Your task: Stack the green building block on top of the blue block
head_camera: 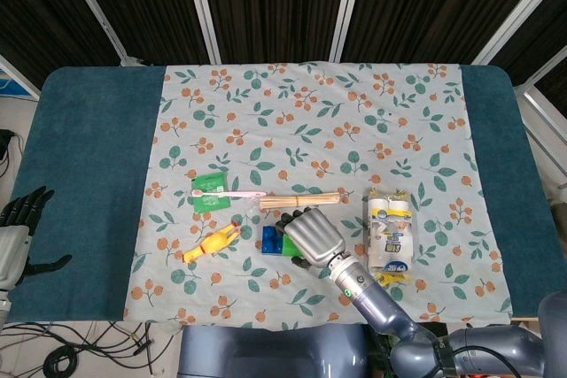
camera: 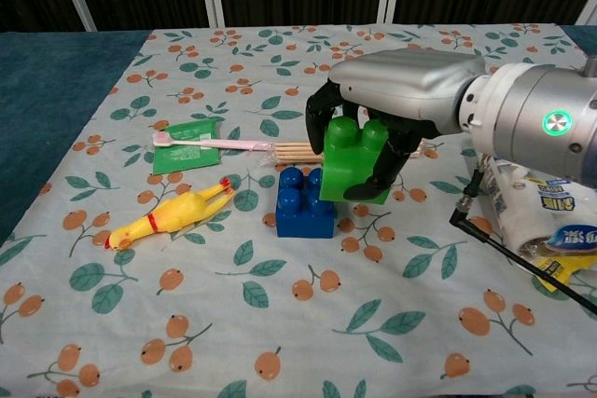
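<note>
The right hand (camera: pixel 373 128) gripped the green block (camera: pixel 353 161), its dark fingers (camera: pixel 317 123) curled around the sides. The block was bright green plastic with round studs on top, tilted slightly, and sat just right of the blue block (camera: pixel 304 202), overlapping that block's right edge. The left hand (head_camera: pixel 16 227) rested at the table's (head_camera: pixel 80 130) edge, fingers apart, holding nothing.

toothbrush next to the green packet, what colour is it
Pink toothbrush, clearest in the chest view.

Right robot hand (camera: pixel 387 114): silver shell, black fingers (camera: pixel 319 123), green wrist LED.
</note>
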You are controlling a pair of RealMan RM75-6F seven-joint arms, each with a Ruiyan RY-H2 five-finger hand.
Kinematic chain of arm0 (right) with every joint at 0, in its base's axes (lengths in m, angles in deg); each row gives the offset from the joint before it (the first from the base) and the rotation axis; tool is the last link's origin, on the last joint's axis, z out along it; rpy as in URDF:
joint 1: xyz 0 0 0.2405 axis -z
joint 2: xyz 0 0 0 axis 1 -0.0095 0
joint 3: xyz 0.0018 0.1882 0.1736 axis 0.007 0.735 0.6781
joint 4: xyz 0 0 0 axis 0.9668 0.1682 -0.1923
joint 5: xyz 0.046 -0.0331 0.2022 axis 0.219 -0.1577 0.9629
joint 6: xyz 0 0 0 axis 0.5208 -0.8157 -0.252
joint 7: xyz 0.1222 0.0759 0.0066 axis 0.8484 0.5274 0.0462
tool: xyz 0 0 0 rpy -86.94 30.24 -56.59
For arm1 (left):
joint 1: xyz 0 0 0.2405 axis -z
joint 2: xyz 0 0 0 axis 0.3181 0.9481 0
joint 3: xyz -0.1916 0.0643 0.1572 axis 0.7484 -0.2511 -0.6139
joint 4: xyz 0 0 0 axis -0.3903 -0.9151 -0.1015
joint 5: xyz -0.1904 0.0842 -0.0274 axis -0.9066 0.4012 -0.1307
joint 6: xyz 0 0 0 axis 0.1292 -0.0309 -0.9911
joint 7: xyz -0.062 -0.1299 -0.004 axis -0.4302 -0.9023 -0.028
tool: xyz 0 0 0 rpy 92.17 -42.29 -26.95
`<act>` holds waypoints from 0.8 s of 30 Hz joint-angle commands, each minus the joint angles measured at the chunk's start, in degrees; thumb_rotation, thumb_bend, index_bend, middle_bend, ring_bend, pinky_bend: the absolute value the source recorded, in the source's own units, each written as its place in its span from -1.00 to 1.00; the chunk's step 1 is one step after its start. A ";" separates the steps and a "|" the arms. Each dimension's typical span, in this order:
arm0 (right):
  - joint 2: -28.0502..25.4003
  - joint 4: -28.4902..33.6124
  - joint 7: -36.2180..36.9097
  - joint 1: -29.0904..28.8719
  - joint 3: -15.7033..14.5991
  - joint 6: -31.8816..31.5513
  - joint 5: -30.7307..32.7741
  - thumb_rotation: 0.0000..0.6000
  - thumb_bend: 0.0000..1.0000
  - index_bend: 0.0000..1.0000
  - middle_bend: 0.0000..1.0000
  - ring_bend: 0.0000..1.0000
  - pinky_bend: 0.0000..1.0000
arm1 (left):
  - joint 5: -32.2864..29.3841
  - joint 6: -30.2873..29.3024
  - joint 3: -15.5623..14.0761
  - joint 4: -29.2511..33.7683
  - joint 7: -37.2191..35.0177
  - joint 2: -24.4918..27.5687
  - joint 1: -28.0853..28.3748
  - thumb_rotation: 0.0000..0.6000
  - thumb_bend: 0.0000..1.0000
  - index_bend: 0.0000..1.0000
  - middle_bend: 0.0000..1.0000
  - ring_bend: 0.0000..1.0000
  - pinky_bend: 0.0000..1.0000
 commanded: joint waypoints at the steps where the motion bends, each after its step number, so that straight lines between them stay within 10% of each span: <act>1: -0.18 -0.22 0.36 -0.36 0.05 0.29 0.53 1.00 -0.21 0.12 0.00 -0.06 0.12 | -0.05 0.09 -0.01 0.02 0.02 -0.02 0.03 1.00 -1.00 -1.00 -1.00 -1.00 -1.00; 24: -0.17 -3.07 1.86 -4.08 -0.76 3.17 3.88 1.00 -0.20 0.12 -0.01 -0.06 0.12 | -0.30 0.17 0.09 0.00 0.03 0.03 0.05 1.00 -1.00 -1.00 -1.00 -1.00 -1.00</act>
